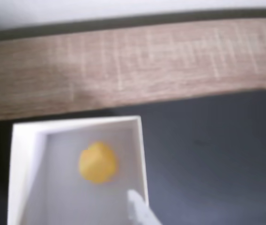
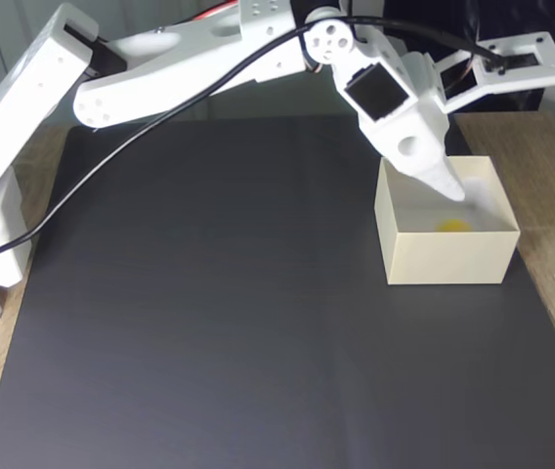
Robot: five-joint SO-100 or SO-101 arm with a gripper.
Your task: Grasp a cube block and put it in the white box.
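Cube block [image 1: 97, 162]: we see it lying inside the white box [image 2: 448, 261], drop looks done.
Jaws: released, holding nothing, above box.
Next: we'd just lift clear.

Cube block [image 1: 98, 162]: small, plain yellow, rounded edges and corners (blurred in wrist view). Lying loose on floor of white box [image 1: 141, 154], near middle, touching no wall. In fixed view, just top of cube block [image 2: 453, 226] peeking over front wall of white box [image 2: 446, 258].

White box: square, cream-white, open-topped, thin walls, paler inside, several times wider than cube block. Standing upright.
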